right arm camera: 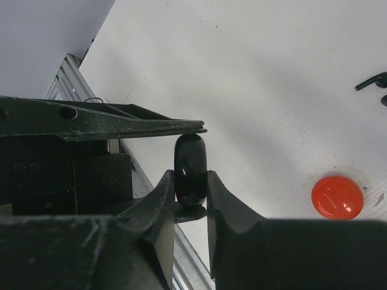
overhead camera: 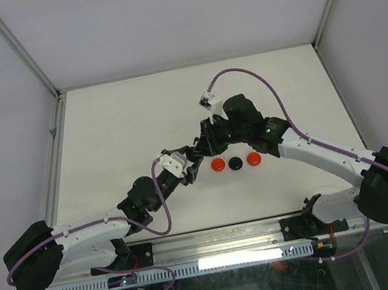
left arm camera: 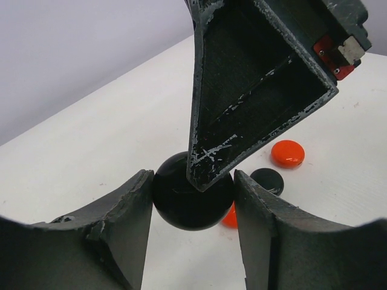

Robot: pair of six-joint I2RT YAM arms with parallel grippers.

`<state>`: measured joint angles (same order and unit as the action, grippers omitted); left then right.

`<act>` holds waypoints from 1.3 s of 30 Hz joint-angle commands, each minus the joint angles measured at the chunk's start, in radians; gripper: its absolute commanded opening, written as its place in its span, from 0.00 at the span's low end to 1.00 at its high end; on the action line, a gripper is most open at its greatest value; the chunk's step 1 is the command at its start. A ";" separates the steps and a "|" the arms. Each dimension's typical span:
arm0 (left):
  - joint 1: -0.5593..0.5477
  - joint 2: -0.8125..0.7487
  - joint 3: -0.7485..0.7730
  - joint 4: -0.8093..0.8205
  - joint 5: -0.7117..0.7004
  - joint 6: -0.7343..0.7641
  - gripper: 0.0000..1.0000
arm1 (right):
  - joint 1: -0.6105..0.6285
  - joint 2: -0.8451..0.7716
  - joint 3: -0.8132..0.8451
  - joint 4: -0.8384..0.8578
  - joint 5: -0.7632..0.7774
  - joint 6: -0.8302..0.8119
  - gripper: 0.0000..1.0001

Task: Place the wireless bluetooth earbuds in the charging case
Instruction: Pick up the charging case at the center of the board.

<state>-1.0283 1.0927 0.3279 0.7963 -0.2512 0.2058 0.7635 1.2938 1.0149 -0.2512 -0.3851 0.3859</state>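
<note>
**Fig.** Two-arm rig, top + wrist views. Both arms meet over the centre of the tabletop (overhead camera: 122, 120).

**(a)** Left gripper (left arm camera: 192, 181): part-open, jaws pressed on opposite rim sides of a glossy black round case (left arm camera: 181, 208), held clear of the surface.

**(b)** Right gripper (right arm camera: 189, 176): nearly closed, pinching the flat faces of the same case. Seen edge-on in the right wrist view, the case looks like a narrow oval.

**(c)** Row of three on the tabletop, just near of the grippers: red disc (overhead camera: 218, 164), black disc (overhead camera: 235, 162), red disc (overhead camera: 253, 158), set apart from one another.

**(d)** Small black curved pieces (right arm camera: 373, 81) lie on the tabletop at the upper-right edge of the right wrist view, cropped by the frame; too small to tell more.

**Markings:** white tag (overhead camera: 206, 100) on the purple cable (overhead camera: 257, 74); print too small to read. Green light (overhead camera: 270, 130) on the right arm.

**Surface/room:** matte white tabletop w/ faint specks. An aluminium rail (overhead camera: 219, 242) runs along the near edge. White wall panels in aluminium posts enclose it.
</note>
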 commanded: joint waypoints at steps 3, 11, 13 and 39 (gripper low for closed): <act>-0.010 -0.058 -0.002 0.010 0.038 -0.022 0.68 | 0.007 -0.037 -0.004 0.072 -0.044 -0.026 0.07; 0.010 -0.132 -0.019 -0.099 0.080 -0.128 0.76 | 0.001 -0.084 -0.011 0.065 -0.058 -0.122 0.00; 0.030 -0.163 -0.039 -0.108 0.119 -0.167 0.76 | -0.002 -0.097 -0.012 0.059 -0.070 -0.159 0.00; 0.323 -0.091 -0.145 0.308 0.846 -0.575 0.63 | -0.009 -0.105 0.038 -0.077 -0.398 -0.450 0.00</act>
<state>-0.7181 0.9775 0.1761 0.9741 0.4931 -0.3275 0.7574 1.1801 1.0004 -0.3435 -0.6971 -0.0319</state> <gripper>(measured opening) 0.643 0.230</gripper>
